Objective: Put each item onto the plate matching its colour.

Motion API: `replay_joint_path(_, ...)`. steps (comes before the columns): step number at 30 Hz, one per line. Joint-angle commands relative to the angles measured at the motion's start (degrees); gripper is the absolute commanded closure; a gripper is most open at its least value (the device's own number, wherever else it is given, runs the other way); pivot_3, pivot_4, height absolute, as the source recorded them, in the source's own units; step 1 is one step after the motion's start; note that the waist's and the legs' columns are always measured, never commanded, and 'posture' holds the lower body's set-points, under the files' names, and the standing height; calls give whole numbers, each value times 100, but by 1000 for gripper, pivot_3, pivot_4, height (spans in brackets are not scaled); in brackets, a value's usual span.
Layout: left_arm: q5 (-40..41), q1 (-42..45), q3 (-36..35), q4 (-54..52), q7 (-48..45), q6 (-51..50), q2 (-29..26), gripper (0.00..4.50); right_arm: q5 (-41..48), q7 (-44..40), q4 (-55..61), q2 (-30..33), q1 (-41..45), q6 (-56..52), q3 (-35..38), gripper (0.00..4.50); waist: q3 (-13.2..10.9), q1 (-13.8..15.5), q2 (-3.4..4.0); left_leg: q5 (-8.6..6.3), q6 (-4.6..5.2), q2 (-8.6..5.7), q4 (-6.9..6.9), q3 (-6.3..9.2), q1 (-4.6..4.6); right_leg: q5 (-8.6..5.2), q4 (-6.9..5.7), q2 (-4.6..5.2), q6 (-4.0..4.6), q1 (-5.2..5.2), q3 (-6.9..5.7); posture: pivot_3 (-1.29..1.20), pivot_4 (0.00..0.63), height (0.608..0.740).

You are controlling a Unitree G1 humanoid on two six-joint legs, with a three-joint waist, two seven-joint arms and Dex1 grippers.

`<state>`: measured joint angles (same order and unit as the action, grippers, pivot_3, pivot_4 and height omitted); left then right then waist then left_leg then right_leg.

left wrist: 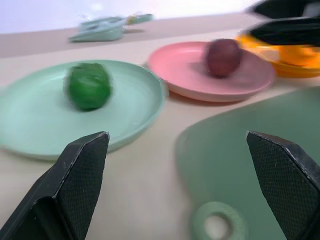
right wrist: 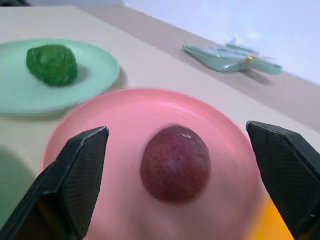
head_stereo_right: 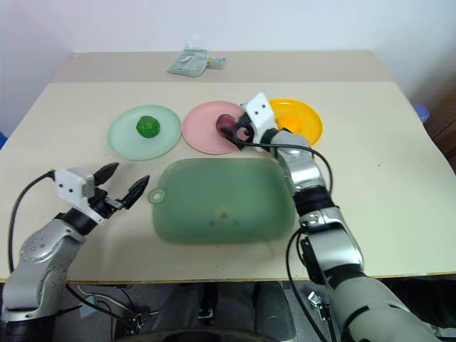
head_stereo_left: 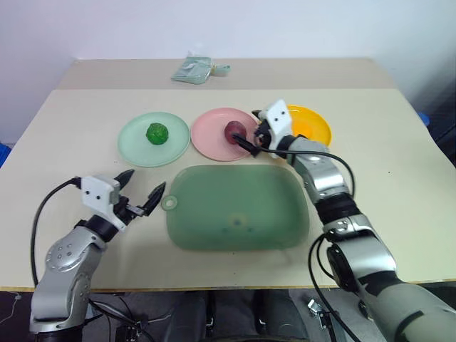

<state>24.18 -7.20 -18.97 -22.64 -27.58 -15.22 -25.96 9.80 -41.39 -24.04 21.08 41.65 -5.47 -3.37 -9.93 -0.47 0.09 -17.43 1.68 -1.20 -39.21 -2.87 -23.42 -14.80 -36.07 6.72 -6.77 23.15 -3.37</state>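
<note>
Here, on a beige surface (head_stereo_left: 399, 171), three round shallow plastic plates stand in a row: a mint green plate (head_stereo_left: 135, 146), a pink plate (head_stereo_left: 210, 135) and a yellow-orange plate (head_stereo_left: 317, 125). A crumpled dark green ball (head_stereo_left: 157, 133) sits on the mint green plate, and a dark red rounded item (head_stereo_left: 234, 131) rests on the pink plate. The right pincer (head_stereo_left: 255, 140) hovers at the pink plate's edge, its black fingers (right wrist: 75, 185) spread wide on either side of the red item without touching it. The left pincer (head_stereo_left: 141, 189) hangs near the surface's front edge, fingers apart and holding nothing, just beside the ring handle of a large translucent green tray (head_stereo_left: 239, 206) that lies in front of the plates. A pale green plastic packet (head_stereo_left: 192, 69) lies at the far side of the surface, well apart from the plates.
</note>
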Motion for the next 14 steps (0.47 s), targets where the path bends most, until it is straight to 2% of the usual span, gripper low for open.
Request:
replay_joint_path(1, -169, -171, -766, 285, 180, 269, -233, 0, 855, -1137, 1319, 1027, -828, -685, 610, 15, -1, 3, 1, -2, 3, 0, 0, -1, 0, 0, 2, 1, 0, -1, 0, 0, 150, 740)
replay_joint_path(6, -150, -285, -1270, 706, 128, 381, -458, 0, 1232, -1653, 1847, 2065, -2020, -1057, 1254, 15, 1, -38, -2, -3, 5, 8, -1, -10, 10, 0, 12, 4, 0, -2, 3, 0, 150, 740)
replay_joint_path(14, -68, -473, -1271, 766, -47, 373, -480, 0, 1158, -1491, 1728, 2415, -2572, -1046, 1670, 15, 2, -9, -4, -4, 5, 9, -1, -11, 11, 0, 11, 22, 1, -3, 12, 0, 150, 740)
